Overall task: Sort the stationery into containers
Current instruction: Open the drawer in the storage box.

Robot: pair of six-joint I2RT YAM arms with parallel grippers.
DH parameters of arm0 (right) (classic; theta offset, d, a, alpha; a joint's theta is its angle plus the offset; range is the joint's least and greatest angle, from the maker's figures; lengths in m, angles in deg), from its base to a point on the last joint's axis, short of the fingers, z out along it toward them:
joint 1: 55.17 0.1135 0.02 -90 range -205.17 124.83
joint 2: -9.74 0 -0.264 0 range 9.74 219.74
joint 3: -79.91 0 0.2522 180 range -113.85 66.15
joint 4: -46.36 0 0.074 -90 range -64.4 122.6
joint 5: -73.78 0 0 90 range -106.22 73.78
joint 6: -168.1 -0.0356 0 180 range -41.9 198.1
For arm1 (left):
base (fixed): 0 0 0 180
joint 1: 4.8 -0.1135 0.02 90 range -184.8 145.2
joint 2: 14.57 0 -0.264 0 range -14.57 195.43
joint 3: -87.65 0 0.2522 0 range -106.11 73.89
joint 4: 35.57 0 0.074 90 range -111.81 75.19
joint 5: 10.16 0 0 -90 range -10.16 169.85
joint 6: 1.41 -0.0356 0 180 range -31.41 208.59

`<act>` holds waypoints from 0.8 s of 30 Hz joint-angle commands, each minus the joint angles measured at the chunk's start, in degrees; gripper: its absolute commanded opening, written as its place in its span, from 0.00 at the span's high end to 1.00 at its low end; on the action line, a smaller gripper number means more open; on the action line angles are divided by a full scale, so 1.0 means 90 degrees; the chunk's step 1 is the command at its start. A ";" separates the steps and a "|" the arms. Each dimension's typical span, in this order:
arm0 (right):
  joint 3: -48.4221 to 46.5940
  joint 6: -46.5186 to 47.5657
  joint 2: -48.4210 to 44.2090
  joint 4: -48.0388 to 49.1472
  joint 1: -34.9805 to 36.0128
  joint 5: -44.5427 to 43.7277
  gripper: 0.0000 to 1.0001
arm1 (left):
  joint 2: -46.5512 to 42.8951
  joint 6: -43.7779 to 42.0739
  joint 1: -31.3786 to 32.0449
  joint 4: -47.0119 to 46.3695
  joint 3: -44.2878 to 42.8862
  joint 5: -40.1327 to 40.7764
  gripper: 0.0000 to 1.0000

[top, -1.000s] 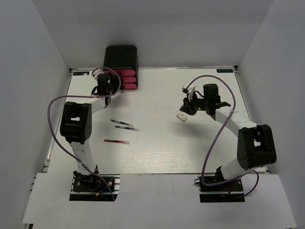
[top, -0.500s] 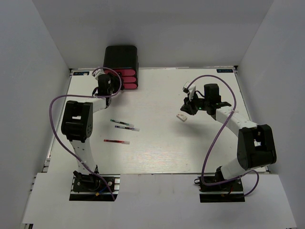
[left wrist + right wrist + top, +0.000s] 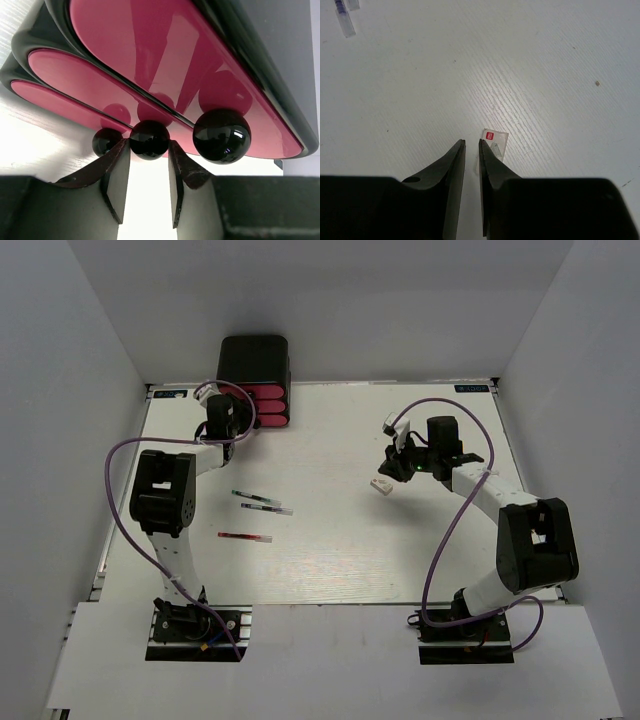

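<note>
A white bench [image 3: 340,550] with a fine wood-grain surface is lying flat in the middle of the overhead view. Plain grey-white walls [image 3: 380,310] are enclosing it at the back and on both sides. Two small blue labels are sitting at its far corners, one on the left [image 3: 170,393] and one on the right [image 3: 470,389]. A silver metal rail [image 3: 102,575] is running along its left edge. A plain white panel [image 3: 330,650] is spanning the near side. In the right wrist view, a tiny dark speck [image 3: 597,83] is resting on the grained surface.

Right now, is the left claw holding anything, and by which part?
Left claw straddles the middle drawer's knob, a finger each side; firm grip cannot be told.
</note>
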 commanded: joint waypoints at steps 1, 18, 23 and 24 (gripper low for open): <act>-0.0089 0.0066 -0.0030 0.0097 -0.0049 0.0078 0.77 | 0.0012 -0.0053 -0.0046 0.0056 -0.0050 0.0274 0.71; -0.0059 0.0174 -0.0098 -0.0010 -0.0020 0.0166 0.64 | -0.1501 0.0005 0.0072 -0.0452 0.1797 0.0274 0.78; -0.0050 0.0310 -0.0079 -0.0156 -0.0030 0.0108 0.54 | -0.1560 0.0005 0.0072 -0.0238 0.1807 0.0274 0.50; -0.0050 0.0368 -0.0050 -0.0234 -0.0020 0.0108 0.51 | -0.1560 0.0005 0.0072 -0.0179 0.1748 0.0274 0.44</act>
